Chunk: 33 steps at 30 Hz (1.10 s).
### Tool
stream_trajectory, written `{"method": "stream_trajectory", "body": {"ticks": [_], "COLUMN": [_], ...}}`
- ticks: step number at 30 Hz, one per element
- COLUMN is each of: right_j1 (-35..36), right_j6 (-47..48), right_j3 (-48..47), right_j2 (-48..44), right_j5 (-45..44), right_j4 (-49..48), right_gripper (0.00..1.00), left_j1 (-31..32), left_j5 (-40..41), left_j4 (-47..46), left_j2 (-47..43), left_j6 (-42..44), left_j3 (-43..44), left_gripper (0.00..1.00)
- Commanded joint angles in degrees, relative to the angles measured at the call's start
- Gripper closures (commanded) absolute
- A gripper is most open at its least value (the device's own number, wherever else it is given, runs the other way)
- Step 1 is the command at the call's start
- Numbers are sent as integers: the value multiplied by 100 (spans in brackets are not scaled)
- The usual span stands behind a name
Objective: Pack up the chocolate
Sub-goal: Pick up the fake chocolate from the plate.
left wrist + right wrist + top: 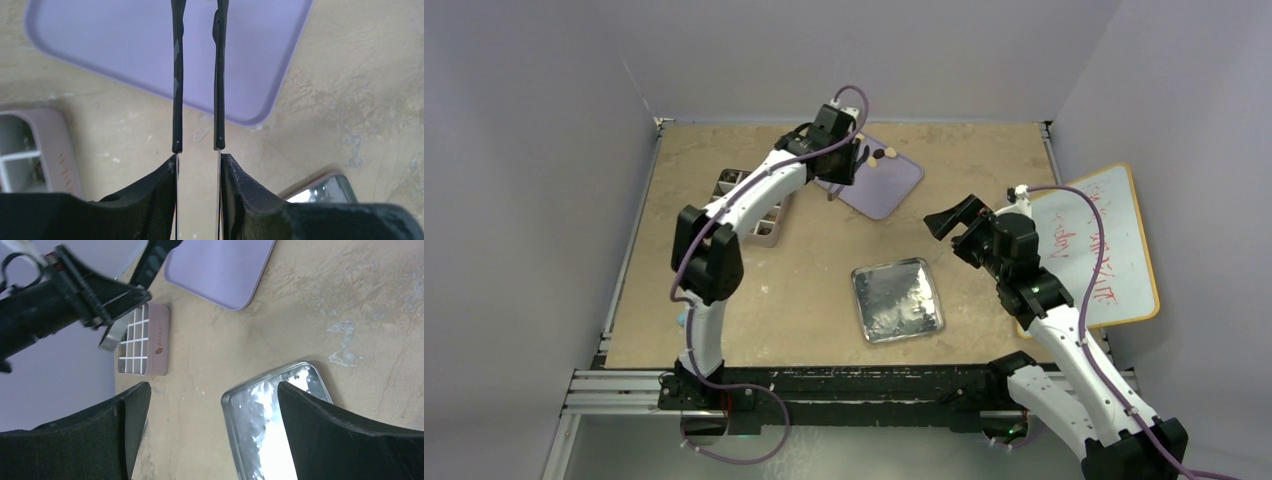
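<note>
Left claw (pixel 198 160): partly closed on the black tweezers (pixel 176 100), which stick out in front of it. Their tips are out of view, so I cannot tell if they hold anything.
Chocolate (pixel 879 155): a few tiny pieces on the purple tray (pixel 125 45), near the left claw.
Do it well: I think go slow, put one tip on each side of one piece, and pinch softly.
Right claw (pixel 214 390): wide open and holding nothing.
Silver tin (pixel 250 410): on the tabletop (pixel 325 100), under the right claw.
Pink grid box (pixel 159 340): behind the left claw, off to its left.
In the way: only the tray's raised edge, I think.
</note>
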State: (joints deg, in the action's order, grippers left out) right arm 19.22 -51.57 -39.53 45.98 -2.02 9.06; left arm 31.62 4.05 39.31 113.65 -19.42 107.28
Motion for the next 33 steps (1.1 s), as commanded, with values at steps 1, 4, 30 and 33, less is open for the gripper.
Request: {"method": "stream_trajectory", "body": {"ticks": [1,4,30,33], "right_j1": [21,23,24,27], "right_j6": [168,203,296,295], "right_j3": [-256,-262,-285,-284], "right_j2": [-91,-27,22,-18], "right_j5": [-187,-223,-303,-306], "right_j4": [3,-31,-67,-30], "right_gripper": [1,1,2,2], "left_j1": [39,42,2,-15], "left_j5": [-196,-79,-28,-55], "left_j4": [-432,-824,-1347,-1337], "left_j2": [598,899,2096,2115], "left_j6": [102,95,-38,-27], "left_j3": [727,748,1001,1026], "left_gripper": [68,68,65,67]}}
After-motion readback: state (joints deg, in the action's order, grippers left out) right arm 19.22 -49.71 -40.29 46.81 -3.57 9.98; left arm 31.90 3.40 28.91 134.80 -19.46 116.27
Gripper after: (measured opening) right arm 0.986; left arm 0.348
